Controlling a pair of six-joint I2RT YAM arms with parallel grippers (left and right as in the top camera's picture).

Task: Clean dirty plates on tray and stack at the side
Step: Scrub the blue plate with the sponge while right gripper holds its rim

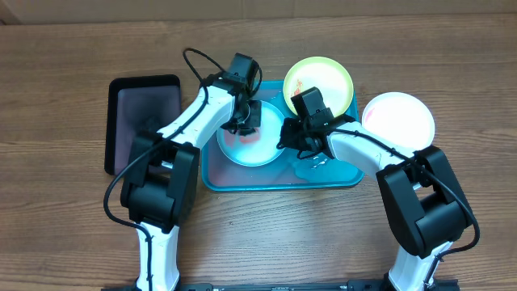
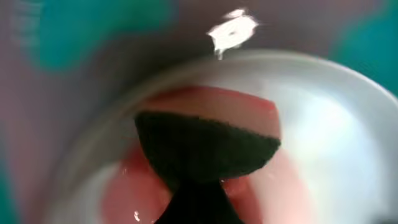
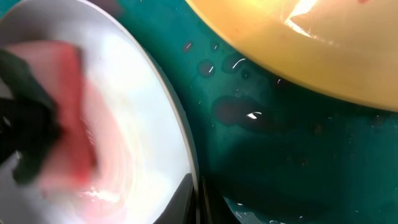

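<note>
Aqua plate at frame center, inside tray, red-smeared. Left gripper clenched on sponge, pressed on plate. Right gripper pinching plate rim. Lime-green plate overlaps tray's upper-right corner. White plate on table, right.

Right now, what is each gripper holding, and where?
Left gripper: sponge, pinched at its dark scourer side. Right gripper: aqua plate, by its rim.

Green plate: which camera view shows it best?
Overhead. The green plate shows there almost whole; only its near edge is hidden. The right wrist view gives just a sharp part of its rim and inside, very close. The left wrist view shows none of it.
</note>
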